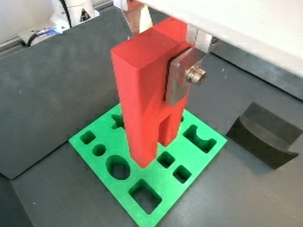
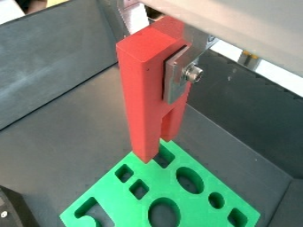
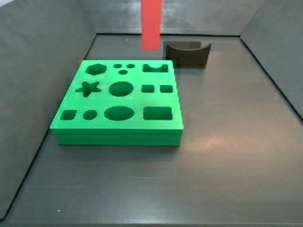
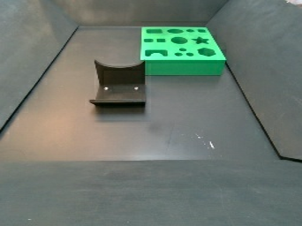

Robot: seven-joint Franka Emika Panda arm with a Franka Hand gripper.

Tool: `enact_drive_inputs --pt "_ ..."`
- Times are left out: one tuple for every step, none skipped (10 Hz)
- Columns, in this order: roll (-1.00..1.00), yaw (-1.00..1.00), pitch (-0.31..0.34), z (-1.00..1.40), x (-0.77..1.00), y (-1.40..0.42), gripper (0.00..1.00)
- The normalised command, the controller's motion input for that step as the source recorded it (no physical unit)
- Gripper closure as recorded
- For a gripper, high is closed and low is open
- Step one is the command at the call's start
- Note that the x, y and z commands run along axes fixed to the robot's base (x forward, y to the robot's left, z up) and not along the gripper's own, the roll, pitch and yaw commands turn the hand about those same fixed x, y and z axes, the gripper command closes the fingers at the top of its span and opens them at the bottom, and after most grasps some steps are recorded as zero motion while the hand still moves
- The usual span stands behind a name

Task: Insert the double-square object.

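Note:
My gripper [image 1: 154, 75] is shut on the double-square object [image 1: 144, 97], a long red-orange bar held upright near its upper end. One silver finger [image 1: 183, 78] presses its side; the other finger is hidden behind the bar. The bar shows in both wrist views [image 2: 148, 97], its slotted end pointing down over the green board [image 1: 89, 142] with shaped holes, also seen in the wrist view [image 2: 112, 191]. In a side view the bar [image 3: 151, 25] hangs above the board's [image 3: 119, 131] far edge, apart from it. The gripper is out of both side views.
A dark olive-brown block [image 3: 187, 53] with a curved notch stands on the floor beyond the board; it also shows in a side view [image 4: 118, 84] and in a wrist view [image 1: 267, 133]. Grey walls enclose the dark floor [image 4: 177, 132].

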Motion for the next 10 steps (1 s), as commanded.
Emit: enact_drive_inputs --pt "0.08 -0.88 0.093 -0.99 0.33 0.03 1.0" --pt "0.08 -0.88 0.093 -1.0 0.33 0.03 1.0" --pt "0.07 -0.89 0.094 -0.99 0.33 0.03 1.0" --pt "-0.01 -0.6 -0.026 -0.63 0.56 0.21 1.0" --pt "-0.25 -0.2 -0.227 -0.33 0.64 0.63 1.0" --pt "-0.31 0.0 -0.231 -0.32 0.47 0.89 1.0" --pt "-0.31 0.0 -0.23 -0.32 0.47 0.9 1.0" --pt "-0.28 -0.11 -0.131 -0.39 0.22 0.76 1.0" --pt "0.0 -0.97 -0.02 -0.24 -0.04 0.07 1.0" --pt "0.07 -1.0 0.0 -0.07 -0.06 0.0 1.0"
